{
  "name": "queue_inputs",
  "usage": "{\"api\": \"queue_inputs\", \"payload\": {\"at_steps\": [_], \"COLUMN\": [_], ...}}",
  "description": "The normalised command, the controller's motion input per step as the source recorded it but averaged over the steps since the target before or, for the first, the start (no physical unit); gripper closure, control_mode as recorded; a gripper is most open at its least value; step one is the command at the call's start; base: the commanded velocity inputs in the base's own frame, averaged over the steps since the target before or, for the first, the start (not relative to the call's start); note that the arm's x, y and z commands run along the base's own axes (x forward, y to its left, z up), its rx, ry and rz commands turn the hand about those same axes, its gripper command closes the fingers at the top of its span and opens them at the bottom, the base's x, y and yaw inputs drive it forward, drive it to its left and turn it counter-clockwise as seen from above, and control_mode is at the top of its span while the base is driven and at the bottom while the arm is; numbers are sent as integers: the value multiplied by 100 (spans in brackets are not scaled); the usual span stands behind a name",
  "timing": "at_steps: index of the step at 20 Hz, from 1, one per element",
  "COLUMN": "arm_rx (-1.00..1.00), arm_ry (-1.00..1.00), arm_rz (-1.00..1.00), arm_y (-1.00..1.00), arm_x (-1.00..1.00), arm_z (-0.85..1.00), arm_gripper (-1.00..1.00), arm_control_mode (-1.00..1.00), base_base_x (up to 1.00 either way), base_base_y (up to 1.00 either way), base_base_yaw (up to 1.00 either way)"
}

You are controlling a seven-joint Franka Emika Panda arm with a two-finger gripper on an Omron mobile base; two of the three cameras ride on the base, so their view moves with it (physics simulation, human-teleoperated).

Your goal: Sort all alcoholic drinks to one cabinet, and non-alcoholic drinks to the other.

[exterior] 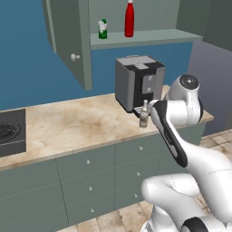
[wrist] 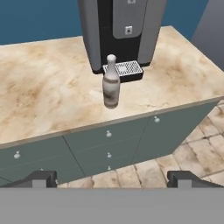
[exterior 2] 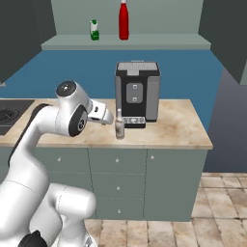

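With the red bottle (exterior: 129,19) and carton (exterior: 103,29) standing on the open cabinet (exterior: 70,41) shelf, the non-alcoholic half looks done, while the grey bottle (wrist: 111,82) waits upright on the counter (wrist: 48,96) before the coffee machine (wrist: 120,30), gripper (wrist: 111,178) wide and empty, no writing legible.

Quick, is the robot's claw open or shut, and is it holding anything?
Gripper: open, holding nothing; the pale bottle stands apart on the counter.
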Motion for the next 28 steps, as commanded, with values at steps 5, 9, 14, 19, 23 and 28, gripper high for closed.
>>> {"api": "queue_inputs", "payload": {"at_steps": [5, 9, 14, 19, 23, 28], "arm_rx": [0, 0, -1, 0, 0, 0], "arm_ry": [-5, -5, -3, 2, 8, 8], "arm_rz": [0, 0, 0, 0, 0, 0], "arm_y": [-6, -11, -7, 0, 0, 0], "arm_x": [14, 17, 21, 32, 33, 28], "arm_z": [-24, -20, -13, -4, -1, -4], "arm_gripper": [-100, -100, -100, -100, -100, -100], "arm_control_mode": [-100, -100, -100, -100, -100, -100], "base_base_x": [0, 0, 0, 0, 0, 0], "base_base_y": [0, 0, 0, 0, 0, 0], "base_base_yaw": [0, 0, 0, 0, 0, 0]}}
